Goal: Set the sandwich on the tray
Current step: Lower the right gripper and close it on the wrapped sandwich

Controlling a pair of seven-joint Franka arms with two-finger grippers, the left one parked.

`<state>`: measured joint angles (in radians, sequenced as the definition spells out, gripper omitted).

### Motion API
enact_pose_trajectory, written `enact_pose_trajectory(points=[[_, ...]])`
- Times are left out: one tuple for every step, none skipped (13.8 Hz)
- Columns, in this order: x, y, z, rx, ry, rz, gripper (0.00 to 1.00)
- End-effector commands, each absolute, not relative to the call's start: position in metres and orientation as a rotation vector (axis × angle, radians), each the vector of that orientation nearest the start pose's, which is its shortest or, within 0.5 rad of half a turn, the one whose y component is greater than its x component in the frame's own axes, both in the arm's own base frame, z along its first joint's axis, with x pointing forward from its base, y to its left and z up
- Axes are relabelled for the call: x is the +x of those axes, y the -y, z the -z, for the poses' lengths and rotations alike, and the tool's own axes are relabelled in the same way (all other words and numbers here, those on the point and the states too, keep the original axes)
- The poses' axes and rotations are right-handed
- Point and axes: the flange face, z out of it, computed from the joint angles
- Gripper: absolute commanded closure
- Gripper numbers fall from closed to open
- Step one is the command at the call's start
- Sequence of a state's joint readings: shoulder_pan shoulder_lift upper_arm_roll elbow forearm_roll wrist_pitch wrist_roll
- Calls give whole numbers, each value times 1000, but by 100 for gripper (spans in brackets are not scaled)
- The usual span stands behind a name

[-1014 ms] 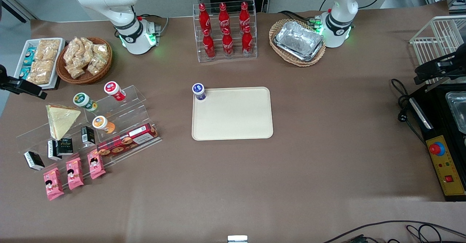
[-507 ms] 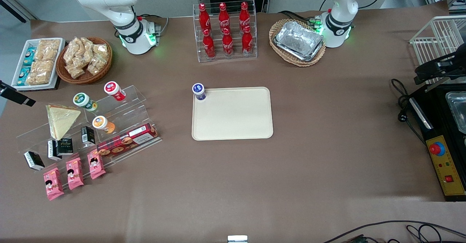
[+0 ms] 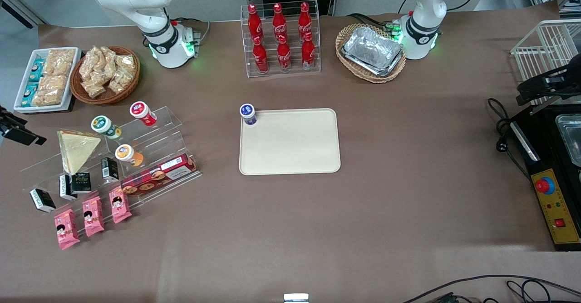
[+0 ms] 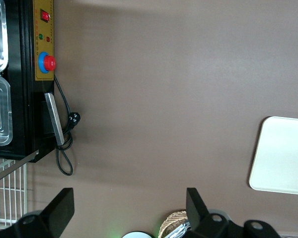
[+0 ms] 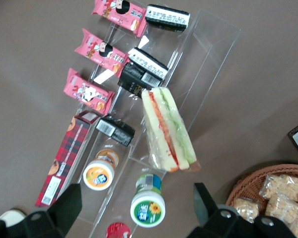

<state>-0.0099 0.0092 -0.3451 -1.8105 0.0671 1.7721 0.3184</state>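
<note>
Cream sandwich (image 3: 76, 149): on clear rack near worktop's working-arm edge, long axis pointing toward front edge.
Gripper (image 5: 139, 210): spread wide, empty, above sandwich's broad end.
Tray (image 3: 290, 166): mid-worktop.

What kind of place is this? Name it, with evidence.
Likely a mock snack shop in a robotics lab: cola bottles racked, sandwich on clear shelving, tray with a blue-capped bottle on its corner. The end effector hovers open above the sandwich.
</note>
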Motion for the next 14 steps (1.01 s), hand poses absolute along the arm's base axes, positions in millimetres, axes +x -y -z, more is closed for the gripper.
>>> enact_pose_trajectory(points=[[520,203,-492,-2860,-1057,-17,0],[519,206,-483,-2870,-1035,-6,0],[518,207,-473,-2875,-1028,2,0],[517,213,-462,-2880,-1032,0,0],[519,214,-452,-2888,-1026,-6,0],[518,219,-441,-2895,-1019,-4,0],[515,223,-432,-2903,-1006,13,0],[512,222,-420,-2906,-1004,9,0],[511,219,-409,-2908,-1002,11,0],[510,218,-400,-2912,-1004,12,0],[509,219,-394,-2913,-1009,19,0],[509,219,-392,-2914,-1010,30,0],[510,218,-391,-2910,-1011,31,0],[511,215,-391,-2892,-1015,33,0]])
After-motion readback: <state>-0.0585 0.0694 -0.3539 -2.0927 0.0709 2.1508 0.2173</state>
